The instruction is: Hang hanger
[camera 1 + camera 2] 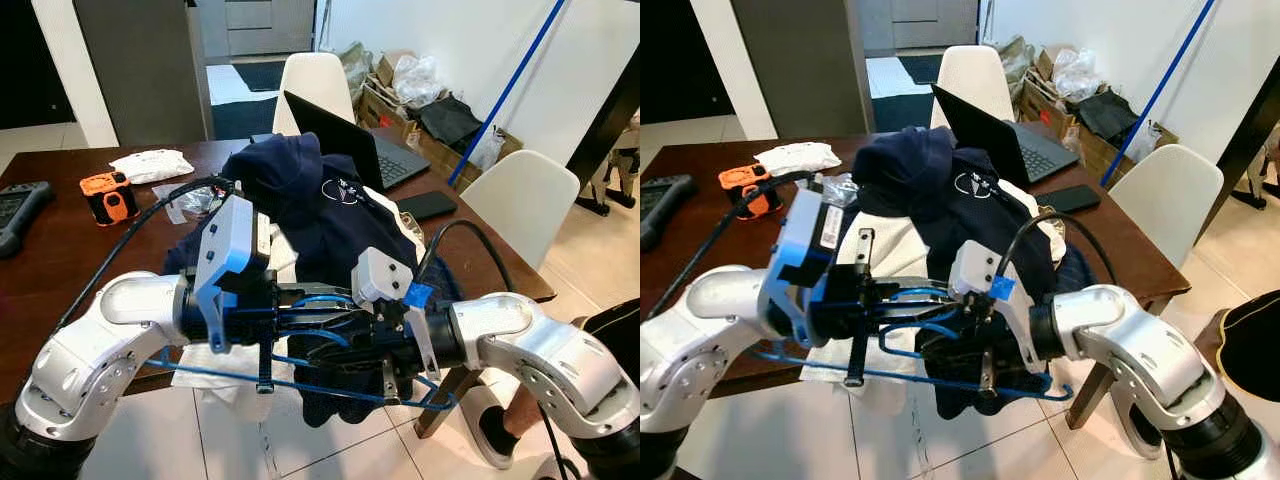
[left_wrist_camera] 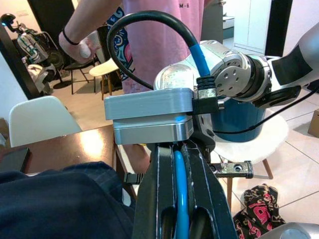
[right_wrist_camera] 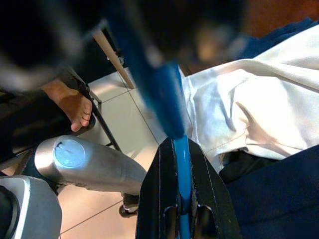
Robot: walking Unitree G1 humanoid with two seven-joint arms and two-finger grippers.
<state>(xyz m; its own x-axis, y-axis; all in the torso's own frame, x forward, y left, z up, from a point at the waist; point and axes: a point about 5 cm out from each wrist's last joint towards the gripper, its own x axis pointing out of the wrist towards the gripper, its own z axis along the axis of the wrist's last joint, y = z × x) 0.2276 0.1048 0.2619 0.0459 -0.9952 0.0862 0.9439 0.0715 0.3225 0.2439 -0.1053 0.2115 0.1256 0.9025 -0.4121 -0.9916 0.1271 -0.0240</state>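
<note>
Blue wire makes up the hanger (image 1: 330,385), and it hangs in the air just past the near edge of the worktop (image 1: 60,250). Its long bottom bar runs side to side, from under the left arm to under the right arm. Both tools hold it. The left tool (image 1: 300,315) is clenched on the blue wire; in the left wrist view the wire runs between its two black fingers (image 2: 159,199). The right tool (image 1: 385,350) is clenched on the wire too, and the right wrist view shows the blue wire pinched between its fingers (image 3: 154,199). The two tools meet near the middle of the hanger, so neither arm is much nearer to it than the other.

Behind the hanger lies a pile of clothes: a dark blue hoodie (image 1: 320,200) on top of a white cloth (image 1: 890,250). A laptop (image 1: 350,140) stands open past the pile, with a phone (image 1: 428,205) beside it. An orange thing (image 1: 108,197) sits far to the left. White chairs (image 1: 520,200) stand around. In the left wrist view a person (image 2: 149,40) stands close by.

I see no rail or hook to hang it on yet.
</note>
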